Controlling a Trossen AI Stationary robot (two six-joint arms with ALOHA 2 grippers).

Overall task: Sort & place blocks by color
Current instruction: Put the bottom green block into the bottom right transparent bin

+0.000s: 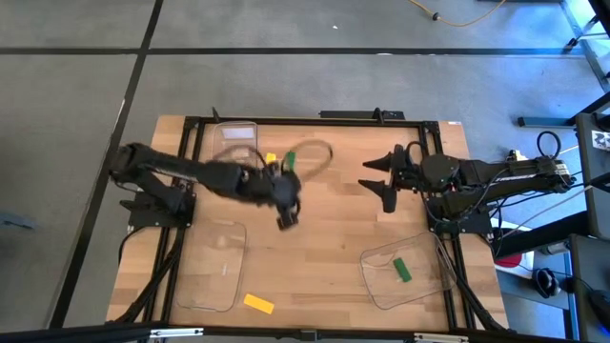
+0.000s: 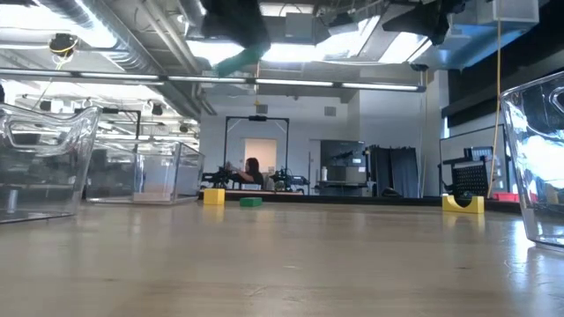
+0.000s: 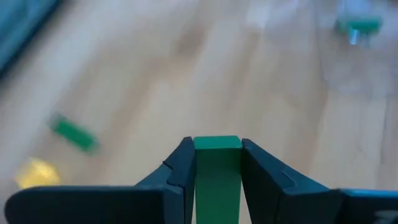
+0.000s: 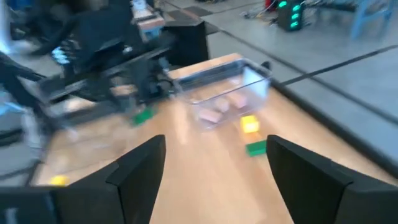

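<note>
Between left hand fingers — green block

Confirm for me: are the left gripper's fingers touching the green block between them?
Touching. The left wrist view shows the green block clamped between both fingers of the left gripper, no gap either side.

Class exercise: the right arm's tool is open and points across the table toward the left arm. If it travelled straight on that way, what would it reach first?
Probably bare table first, then the left tool gripping a green block. Depth is uncertain.
</note>
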